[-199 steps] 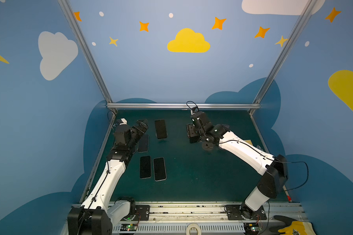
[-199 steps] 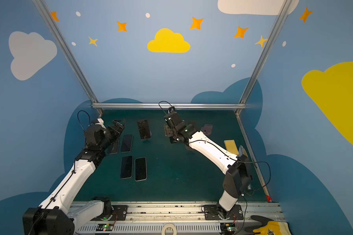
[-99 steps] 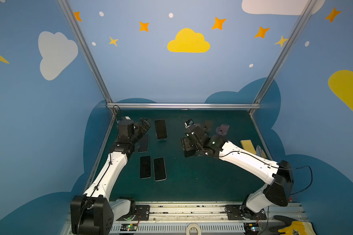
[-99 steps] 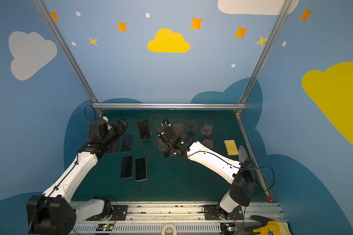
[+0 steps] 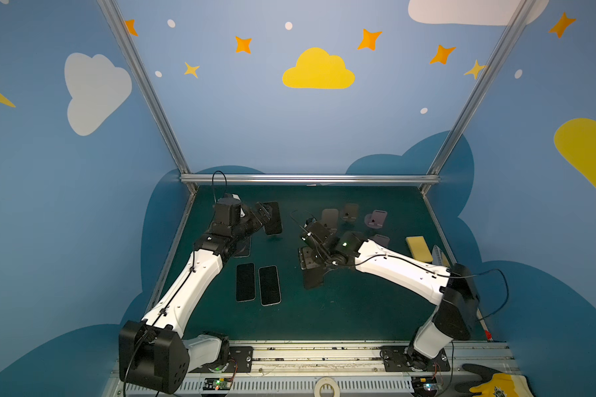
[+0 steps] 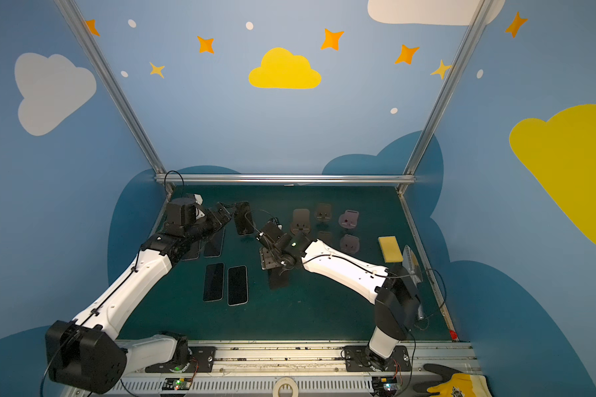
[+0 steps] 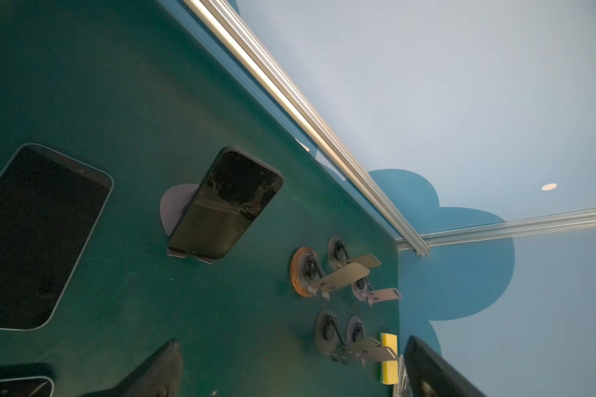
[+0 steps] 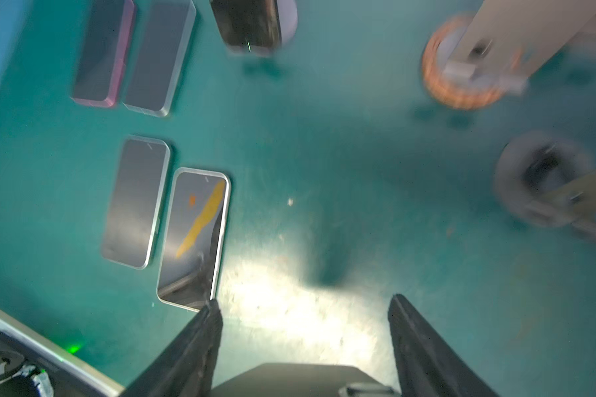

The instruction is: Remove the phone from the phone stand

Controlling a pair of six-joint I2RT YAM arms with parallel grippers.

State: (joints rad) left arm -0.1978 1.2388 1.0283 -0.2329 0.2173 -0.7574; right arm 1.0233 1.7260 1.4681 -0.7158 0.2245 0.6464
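One dark phone (image 5: 273,218) (image 6: 243,218) leans upright on its phone stand (image 7: 174,209) at the back left of the green table. My left gripper (image 5: 265,216) (image 7: 291,371) hovers just left of it, open wide and empty, clear of the phone (image 7: 226,206). Towards the middle of the table my right gripper (image 5: 309,265) (image 8: 305,302) hangs low. It is shut on another dark phone (image 5: 313,280) (image 8: 289,378), which sits deep between its fingers (image 8: 193,343) above bare table.
Two phones (image 5: 245,282) (image 5: 269,285) lie flat side by side at front left. Two more (image 6: 214,245) lie partly under my left arm. Several empty stands (image 5: 330,218) (image 5: 376,218) stand at the back right. A yellow sponge (image 5: 419,248) lies by the right edge.
My right gripper has carried its phone from the back, near the stands, forward, left and lower. My left gripper has moved right, up beside the phone on the stand.
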